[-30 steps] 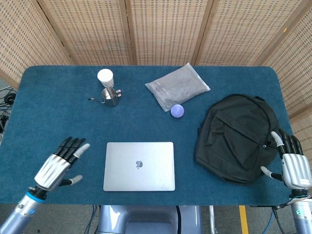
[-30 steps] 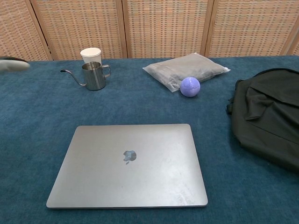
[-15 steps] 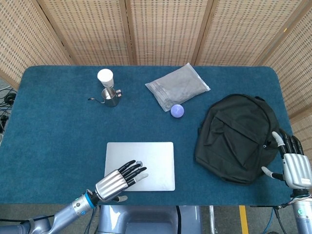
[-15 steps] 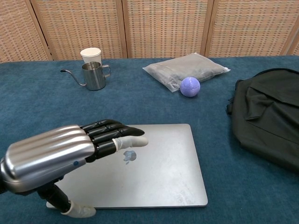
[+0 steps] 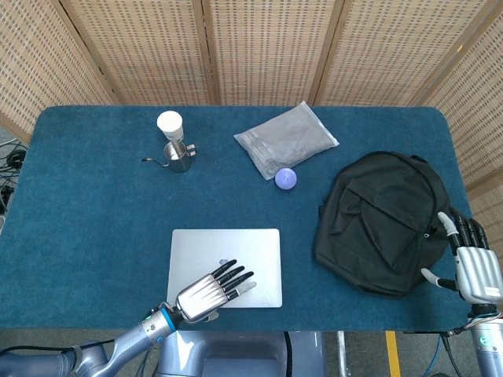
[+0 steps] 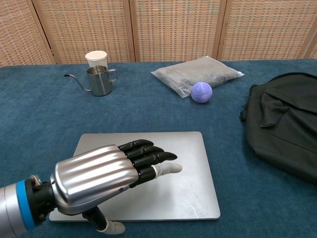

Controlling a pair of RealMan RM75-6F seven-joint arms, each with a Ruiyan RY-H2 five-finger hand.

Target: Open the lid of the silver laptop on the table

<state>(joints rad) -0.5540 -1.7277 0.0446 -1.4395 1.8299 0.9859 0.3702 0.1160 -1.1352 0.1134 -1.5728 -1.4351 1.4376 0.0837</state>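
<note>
Laptop (image 5: pixel 225 255) lies closed on the blue worktop (image 5: pixel 94 204). The left hand (image 5: pixel 212 287) hovers over its front part, fingers straight and spread, holding nothing (the right hand (image 5: pixel 471 267), also open and empty, sits beside the backpack (image 5: pixel 381 220)).

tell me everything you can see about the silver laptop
The silver laptop is a thin, matte, metal-looking slab with rounded corners. Its lid is fully closed and it lies flat on the blue table cover, near the front edge, left of the black backpack. The left robot hand reaches over its front half with fingers extended, hiding the logo; whether it touches the lid cannot be told. Nothing else touches it.
</note>
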